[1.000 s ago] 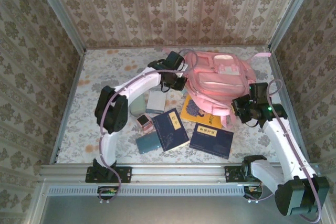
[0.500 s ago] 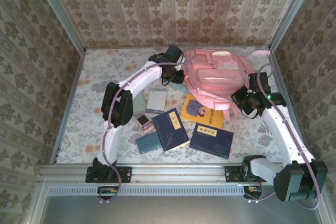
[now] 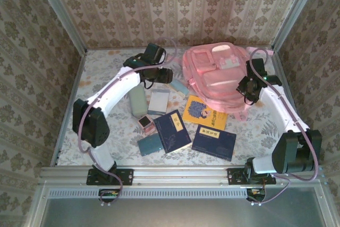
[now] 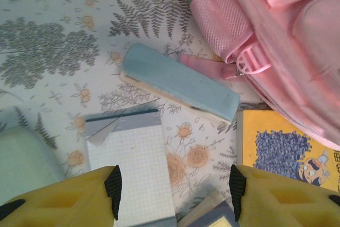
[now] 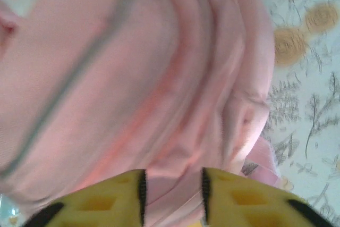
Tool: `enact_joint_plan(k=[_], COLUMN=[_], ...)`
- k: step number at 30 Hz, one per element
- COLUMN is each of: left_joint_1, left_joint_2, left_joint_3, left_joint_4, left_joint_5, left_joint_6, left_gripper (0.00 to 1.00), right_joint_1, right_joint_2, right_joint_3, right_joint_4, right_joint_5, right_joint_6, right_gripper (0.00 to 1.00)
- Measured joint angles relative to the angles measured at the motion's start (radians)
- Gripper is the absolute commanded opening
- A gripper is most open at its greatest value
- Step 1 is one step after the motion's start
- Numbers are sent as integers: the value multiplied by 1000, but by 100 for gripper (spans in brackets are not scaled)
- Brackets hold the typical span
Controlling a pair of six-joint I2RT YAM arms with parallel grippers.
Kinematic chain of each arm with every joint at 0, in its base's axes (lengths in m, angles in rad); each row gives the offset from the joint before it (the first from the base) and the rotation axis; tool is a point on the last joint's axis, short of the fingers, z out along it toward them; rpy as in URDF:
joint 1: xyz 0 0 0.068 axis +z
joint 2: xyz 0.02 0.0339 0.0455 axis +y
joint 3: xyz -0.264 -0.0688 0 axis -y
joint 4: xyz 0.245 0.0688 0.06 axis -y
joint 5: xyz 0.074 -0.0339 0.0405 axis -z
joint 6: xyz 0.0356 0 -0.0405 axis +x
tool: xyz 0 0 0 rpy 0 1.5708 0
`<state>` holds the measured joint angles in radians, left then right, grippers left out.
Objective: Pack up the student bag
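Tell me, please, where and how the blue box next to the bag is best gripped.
Grip the blue box across its narrow width, from straight above: it lies flat, long and slim, so its long edges suit the jaws. Favour the end away from the bag, as a pink strap crowds the nearer end.

Top cam overhead, looks down; wrist cams close, facing down; all share student bag [image 3: 215, 75].

Beige damask-patterned walls [image 3: 175, 3] enclose a table [image 3: 101, 78] covered in pale floral cloth, evenly lit.
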<state>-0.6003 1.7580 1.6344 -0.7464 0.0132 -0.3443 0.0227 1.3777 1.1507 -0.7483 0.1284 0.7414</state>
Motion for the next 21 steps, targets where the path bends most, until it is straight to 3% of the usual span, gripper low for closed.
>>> enact_joint_plan(k=[5,9,15,21], left_joint_1=[24,88,188,197], left_joint_2=[-104,-211,-356,-368], left_joint_3=[-140,-251,-307,-343], left_joint_4=[-21,-39,-39,-39], left_joint_5=[-12,-10,-10,-10], left_joint_6=[-24,-66,-108,-115], left_gripper=[68,70,70,72], right_joint_1=[89,295,488,601], right_joint_2=[-18,-56,-54,19], right_joint_3=[6,10,27,40], right_joint_4=[8,34,64,59], right_joint_5=[57,67,-6,-95], right_joint_6=[-96,-221,-336,-356], right_gripper=[69,77,79,82])
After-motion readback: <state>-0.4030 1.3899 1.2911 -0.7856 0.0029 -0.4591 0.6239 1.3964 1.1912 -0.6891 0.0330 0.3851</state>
